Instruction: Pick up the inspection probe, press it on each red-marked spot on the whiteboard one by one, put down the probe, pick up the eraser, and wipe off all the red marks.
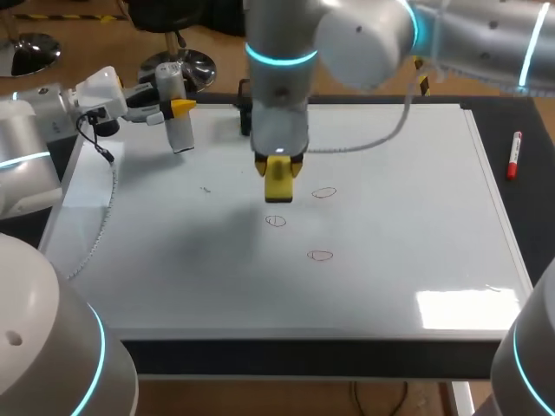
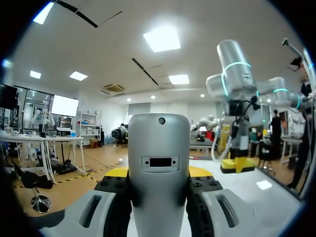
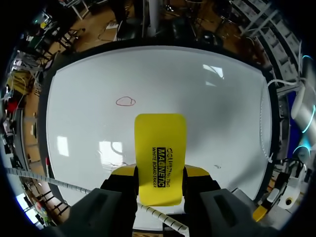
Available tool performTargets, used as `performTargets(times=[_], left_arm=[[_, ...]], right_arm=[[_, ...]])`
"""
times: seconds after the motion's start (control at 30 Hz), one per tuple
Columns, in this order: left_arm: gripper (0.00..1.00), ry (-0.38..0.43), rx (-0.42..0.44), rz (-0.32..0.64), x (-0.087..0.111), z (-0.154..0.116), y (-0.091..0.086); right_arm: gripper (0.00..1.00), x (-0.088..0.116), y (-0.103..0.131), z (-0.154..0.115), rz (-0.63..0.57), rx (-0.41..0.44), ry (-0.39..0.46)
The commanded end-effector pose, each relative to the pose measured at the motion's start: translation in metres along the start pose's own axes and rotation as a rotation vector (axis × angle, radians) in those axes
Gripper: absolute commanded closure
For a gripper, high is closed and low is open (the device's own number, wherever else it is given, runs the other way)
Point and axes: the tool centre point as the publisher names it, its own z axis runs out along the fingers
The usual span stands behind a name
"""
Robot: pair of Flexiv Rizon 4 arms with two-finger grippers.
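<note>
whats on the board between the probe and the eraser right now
A small dark scribble. The head view shows otherwise bare whiteboard between the inspection probe, held by the left gripper, and the yellow eraser in the right gripper.

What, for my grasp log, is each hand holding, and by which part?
Left hand: grey rounded inspection probe, by its sides near mid-length. Right hand: yellow rectangular whiteboard eraser, by its long sides at the wrist-side end.
</note>
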Motion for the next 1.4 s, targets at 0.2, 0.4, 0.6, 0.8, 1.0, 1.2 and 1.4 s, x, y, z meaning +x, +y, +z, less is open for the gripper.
performTargets(times=[0.2,0.4,0.6,0.8,1.0,1.2,1.4], left_arm=[[1.00,-0.002,0.000,0.002,0.000,0.000,-0.001],[1.00,-0.002,0.000,0.002,0.000,0.000,-0.001],[1.00,-0.002,0.000,0.002,0.000,0.000,-0.001],[1.00,-0.002,0.000,0.002,0.000,0.000,-0.001],[1.00,-0.002,0.000,0.002,0.000,0.000,-0.001],[1.00,-0.002,0.000,0.002,0.000,0.000,-0.001],[1.00,-0.002,0.000,0.002,0.000,0.000,-0.001]], right_arm=[[1.00,-0.018,0.020,0.025,0.021,0.011,0.007],[1.00,-0.021,0.024,0.043,0.030,0.012,0.001],[1.00,-0.026,0.023,0.060,0.036,0.024,0.007],[1.00,-0.030,0.026,0.074,0.039,0.019,0.012],[1.00,-0.035,0.025,0.083,0.016,0.019,0.019],[1.00,-0.037,0.022,0.089,0.008,0.023,0.012],[1.00,-0.037,0.019,0.092,0.006,0.030,-0.009]])
